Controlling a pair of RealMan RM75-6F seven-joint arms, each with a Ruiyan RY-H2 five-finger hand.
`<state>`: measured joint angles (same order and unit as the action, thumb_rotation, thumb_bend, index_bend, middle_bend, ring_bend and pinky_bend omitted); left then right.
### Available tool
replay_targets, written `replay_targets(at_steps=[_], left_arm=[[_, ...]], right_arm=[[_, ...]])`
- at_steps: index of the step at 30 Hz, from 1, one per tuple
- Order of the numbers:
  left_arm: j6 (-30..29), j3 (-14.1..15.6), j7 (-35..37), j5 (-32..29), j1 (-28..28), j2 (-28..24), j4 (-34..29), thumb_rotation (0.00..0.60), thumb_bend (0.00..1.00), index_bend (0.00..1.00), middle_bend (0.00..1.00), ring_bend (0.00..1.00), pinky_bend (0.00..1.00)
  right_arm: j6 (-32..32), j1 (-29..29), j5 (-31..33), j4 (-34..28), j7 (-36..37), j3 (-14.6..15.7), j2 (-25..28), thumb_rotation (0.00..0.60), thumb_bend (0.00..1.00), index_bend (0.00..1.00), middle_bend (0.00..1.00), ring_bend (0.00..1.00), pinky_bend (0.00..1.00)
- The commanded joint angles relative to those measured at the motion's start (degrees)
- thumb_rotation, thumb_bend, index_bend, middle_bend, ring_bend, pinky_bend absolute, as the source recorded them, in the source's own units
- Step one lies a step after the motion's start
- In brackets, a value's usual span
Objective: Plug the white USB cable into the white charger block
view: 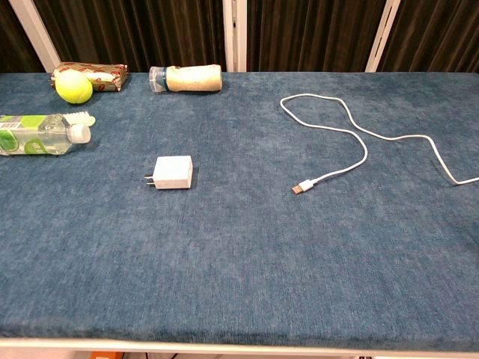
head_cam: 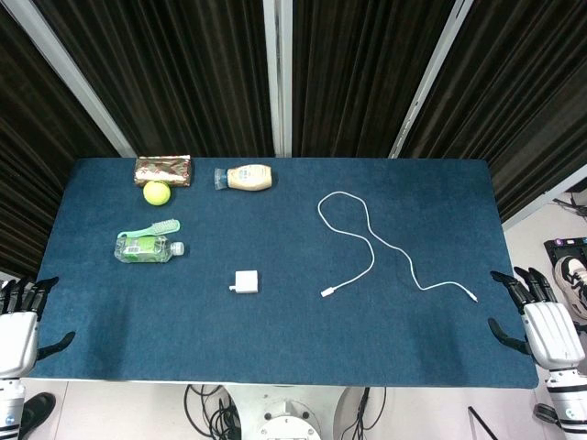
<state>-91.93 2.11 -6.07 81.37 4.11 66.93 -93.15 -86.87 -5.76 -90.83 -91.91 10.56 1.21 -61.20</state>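
Both hands, left hand (head_cam: 18, 332) and right hand (head_cam: 548, 325), are resting spread and empty; tennis ball (view: 73, 86), water bottle (view: 41, 133) and mayonnaise bottle (view: 187, 78) are lying far-left.

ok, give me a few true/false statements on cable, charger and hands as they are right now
1. The cable is plugged into the charger. False: they lie apart on the table, the USB plug free.
2. Both hands hold nothing. True: left hand and right hand sit at the table's near corners, fingers apart.
3. The charger lies left of the USB plug. True.
4. The tennis ball rests on the charger. False: it lies at the far left, by a packet.
5. The water bottle stands upright. False: it lies on its side.
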Motion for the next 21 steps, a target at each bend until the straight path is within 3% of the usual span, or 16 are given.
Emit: replay_targets(at_steps=[1, 6, 11, 16, 21], left_arm=[[0.5, -0.3, 0.1, 0.1, -0.1, 0.0, 0.0, 0.6, 0.13, 0.13, 0.16, 0.03, 0.0], [1.4, -0.7, 0.3, 0.3, -0.4, 0.1, -0.1, 0.6, 0.12, 0.13, 0.16, 0.03, 0.0], [1.8, -1.0, 0.8, 0.8, -0.7, 0.3, -0.1, 0.6, 0.12, 0.13, 0.16, 0.03, 0.0], [2.6, -1.4, 0.7, 0.9, -0.8, 0.2, -0.3, 0.6, 0.12, 0.13, 0.16, 0.03, 0.0], [3.6, -1.3, 0.5, 1.4, -0.8, 0.0, -0.7, 0.6, 0.12, 0.13, 0.16, 0.03, 0.0]], right_arm=[[0.5, -0.1, -0.1, -0.2, -0.3, 0.0, 0.1, 0.6, 0.25, 0.14, 0.21, 0.07, 0.01], [2.4, -1.1, -1.0, -0.8, -0.5, 0.0, 0.5, 0.6, 0.25, 0.13, 0.21, 0.07, 0.01], [9.3, -5.9, -3.0, -2.8, -2.5, -0.3, 0.7, 0.6, 0.27, 0.09, 0.23, 0.07, 0.01], [21.7, -14.5, -2.6, -5.0, -5.0, -2.4, -1.6, 0.6, 0.32, 0.07, 0.26, 0.07, 0.01], [33.9, -23.4, 2.5, -4.4, -8.3, -6.1, -7.2, 0.6, 0.33, 0.06, 0.27, 0.07, 0.01]])
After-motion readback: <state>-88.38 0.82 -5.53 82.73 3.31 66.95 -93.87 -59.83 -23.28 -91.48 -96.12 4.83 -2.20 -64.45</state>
